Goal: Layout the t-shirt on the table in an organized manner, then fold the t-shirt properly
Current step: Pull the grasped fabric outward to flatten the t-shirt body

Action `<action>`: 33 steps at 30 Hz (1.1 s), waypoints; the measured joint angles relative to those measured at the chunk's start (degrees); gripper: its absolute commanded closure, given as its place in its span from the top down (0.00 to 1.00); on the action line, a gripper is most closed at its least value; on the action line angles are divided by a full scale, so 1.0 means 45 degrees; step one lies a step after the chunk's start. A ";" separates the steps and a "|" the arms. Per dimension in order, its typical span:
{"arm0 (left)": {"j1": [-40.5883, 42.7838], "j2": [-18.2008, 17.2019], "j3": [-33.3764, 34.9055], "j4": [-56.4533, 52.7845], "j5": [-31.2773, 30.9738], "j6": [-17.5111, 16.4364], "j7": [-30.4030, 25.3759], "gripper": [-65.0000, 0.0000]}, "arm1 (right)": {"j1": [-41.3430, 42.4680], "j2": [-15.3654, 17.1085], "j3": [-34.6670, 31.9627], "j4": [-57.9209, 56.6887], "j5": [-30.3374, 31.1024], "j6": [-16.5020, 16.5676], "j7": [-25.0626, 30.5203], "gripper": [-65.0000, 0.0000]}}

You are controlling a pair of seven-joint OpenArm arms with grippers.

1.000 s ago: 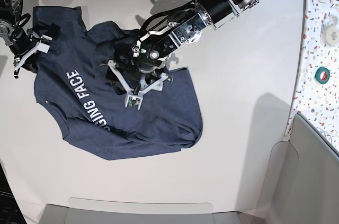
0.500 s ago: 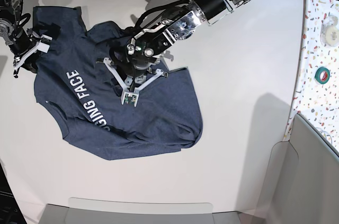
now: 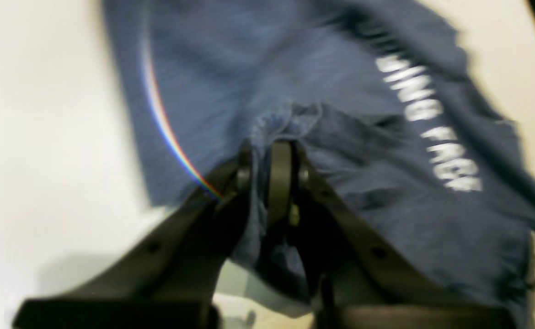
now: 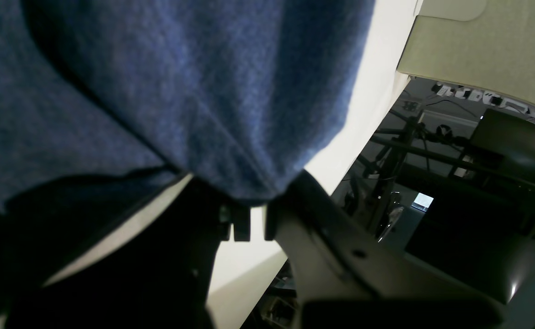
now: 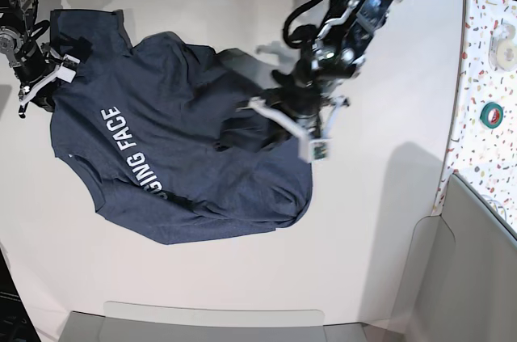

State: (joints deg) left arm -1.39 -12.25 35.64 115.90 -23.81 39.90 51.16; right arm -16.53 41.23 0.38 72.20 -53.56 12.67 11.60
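Note:
The dark navy t-shirt (image 5: pixel 178 156) lies crumpled on the white table (image 5: pixel 363 261), with the white lettering "ING FACE" (image 5: pixel 133 152) facing up at its left. My left gripper (image 5: pixel 262 116) is shut on a raised fold near the shirt's middle right. The left wrist view shows the jaws pinched on that fold (image 3: pixel 263 155), with the lettering (image 3: pixel 427 132) beyond. My right gripper (image 5: pixel 44 83) is shut on the shirt's far-left edge near the table's edge. In the right wrist view the cloth (image 4: pixel 180 91) hangs over the closed fingertips (image 4: pixel 249 219).
A narrow confetti-speckled surface (image 5: pixel 477 148) runs along the right side and bears a green tape roll (image 5: pixel 491 114) and a white roll (image 5: pixel 505 43). Grey panels stand at the lower right (image 5: pixel 477 277) and along the front edge (image 5: pixel 210 322).
My left gripper has closed on a fold of the shirt and moved right, pulling the cloth with it. My right gripper and the left edge of the shirt have stayed put.

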 measured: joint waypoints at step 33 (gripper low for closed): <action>0.3575 -0.0209 -0.6985 0.0389 -0.0058 -0.0005 -0.0325 0.54 | -0.0481 -0.0500 0.0117 0.0194 -0.0068 -0.0763 -0.1161 0.00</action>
State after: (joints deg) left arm 14.70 -13.19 4.21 117.64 -24.08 39.88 49.69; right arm -18.70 38.98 0.91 73.08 -53.87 9.23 6.37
